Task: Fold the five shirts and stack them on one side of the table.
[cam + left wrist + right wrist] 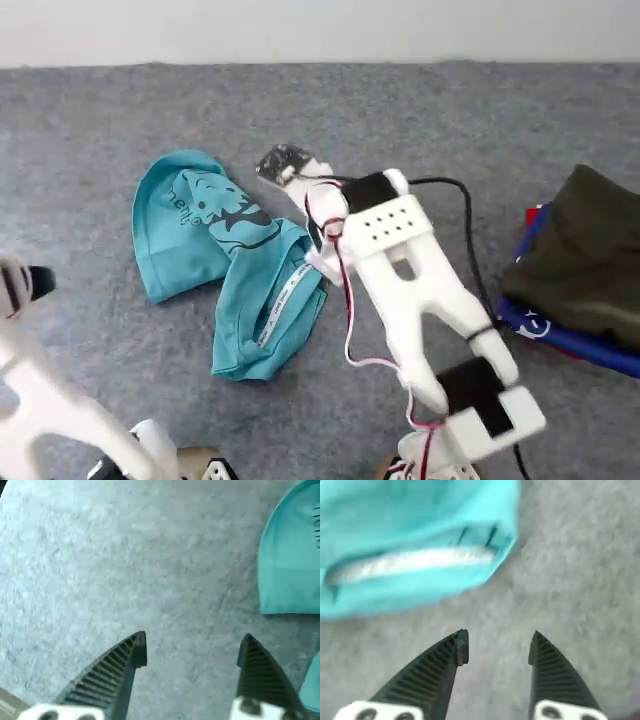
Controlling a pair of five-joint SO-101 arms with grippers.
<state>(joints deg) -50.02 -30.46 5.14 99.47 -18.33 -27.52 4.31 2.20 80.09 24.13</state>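
Note:
A teal shirt [230,270] with a dark print lies crumpled on the grey table left of centre, its collar label turned up. My right gripper [500,632] hangs open over bare carpet just beside the collar edge of the teal shirt [410,540], holding nothing. In the high view the right arm [400,270] stretches from the front edge to that shirt's right side. My left gripper [320,480]

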